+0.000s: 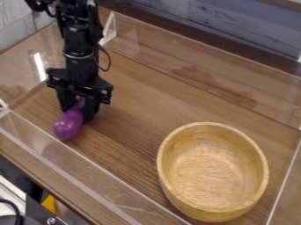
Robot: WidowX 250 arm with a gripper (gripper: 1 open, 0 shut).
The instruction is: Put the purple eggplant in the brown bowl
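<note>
While the black robot arm [77, 35] reaches down from the upper left of the frame, its gripper [80, 105] points straight down over the purple eggplant [70, 124]; the two dark fingers [97, 103] stand on either side of the eggplant's narrow upper end, partly drawn in, though whether they already press on it cannot be told; the eggplant lies on the wooden table [177, 88] at the left of the frame, its fat glossy end pointing toward the lower left, its narrow end hidden between the fingers; the brown bowl [213, 169] sits at the lower right, well apart from the eggplant, upright, with pale grain visible inside; clear plastic walls [70, 180] border the table along its near and left edges.
</note>
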